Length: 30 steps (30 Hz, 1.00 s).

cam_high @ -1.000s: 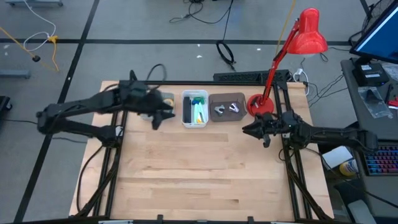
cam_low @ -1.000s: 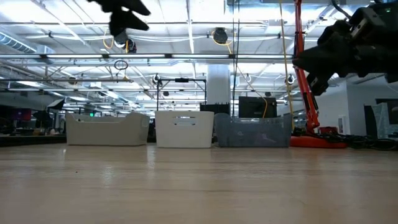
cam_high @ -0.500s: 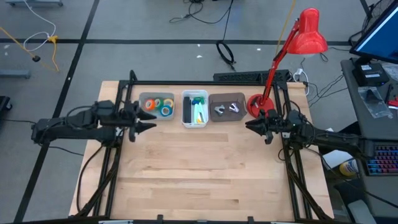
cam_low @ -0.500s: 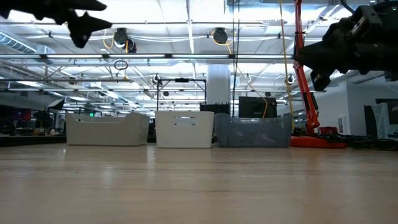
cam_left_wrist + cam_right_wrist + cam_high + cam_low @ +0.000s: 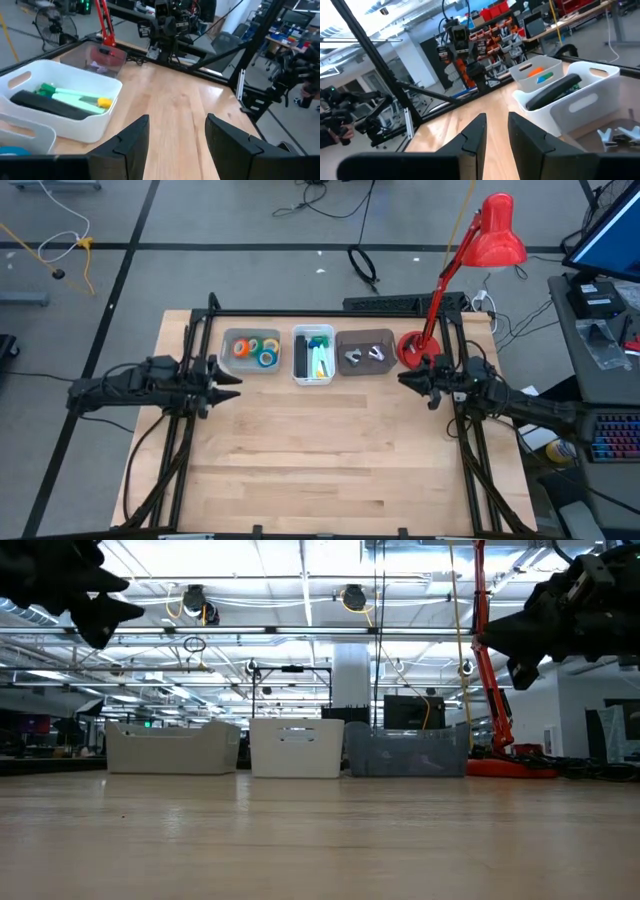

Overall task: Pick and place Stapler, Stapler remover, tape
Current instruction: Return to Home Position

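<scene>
Tape rings (image 5: 255, 349) — small, round — sit in a plastic bin (image 5: 226, 340).

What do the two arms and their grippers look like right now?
The left arm and right arm are dark, slim, jointed. The left gripper and right gripper each carry two matte black, angular fingers narrowing to blunt tips. No markings show.

Shows as a pale wooden table (image 5: 320, 450) of long planks. Bears along the far edge three bins close side by side: a pale grey bin (image 5: 229, 340) on the left arm's side, a white bin (image 5: 298, 356) in the middle, then a dark grey bin (image 5: 343, 340). Carries a lamp's round red base (image 5: 410, 348) just beside the dark grey bin.
</scene>
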Available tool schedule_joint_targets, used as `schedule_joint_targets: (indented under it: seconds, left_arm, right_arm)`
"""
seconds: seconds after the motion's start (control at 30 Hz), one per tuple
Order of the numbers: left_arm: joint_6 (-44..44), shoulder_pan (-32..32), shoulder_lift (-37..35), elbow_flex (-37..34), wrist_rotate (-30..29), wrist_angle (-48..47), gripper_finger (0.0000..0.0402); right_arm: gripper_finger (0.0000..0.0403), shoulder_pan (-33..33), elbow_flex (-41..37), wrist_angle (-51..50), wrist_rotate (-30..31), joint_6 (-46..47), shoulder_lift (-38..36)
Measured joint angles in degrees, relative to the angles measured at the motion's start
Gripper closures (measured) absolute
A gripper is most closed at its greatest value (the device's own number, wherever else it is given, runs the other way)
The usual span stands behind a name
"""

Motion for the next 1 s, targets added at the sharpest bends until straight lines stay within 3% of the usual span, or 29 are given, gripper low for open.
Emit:
schedule_joint_targets:
  seconds: [0.2, 0.53, 0.77, 1.0]
  left_arm:
    - [2.58, -0.85, -3.11, -4.15, -1.11, 1.77, 0.021]
    - [1.94, -1.15, -5.14, -14.45, -4.27, 14.18, 0.021]
    - [6.23, -1.17, -4.28, -14.78, -6.88, 15.22, 0.021]
    - [7.68, -1.17, -4.17, -14.78, -6.87, 15.14, 0.021]
  right_arm:
    - [0.033, -0.65, -0.02, -5.76, -0.01, 0.13, -2.47]
    - [0.033, -0.63, -0.02, -9.35, 0.31, -3.69, -2.91]
    - [0.033, -0.65, -0.02, -12.22, 13.15, -9.44, -2.51]
    - [0.033, -0.63, 0.02, -15.24, 13.96, -12.44, -2.53]
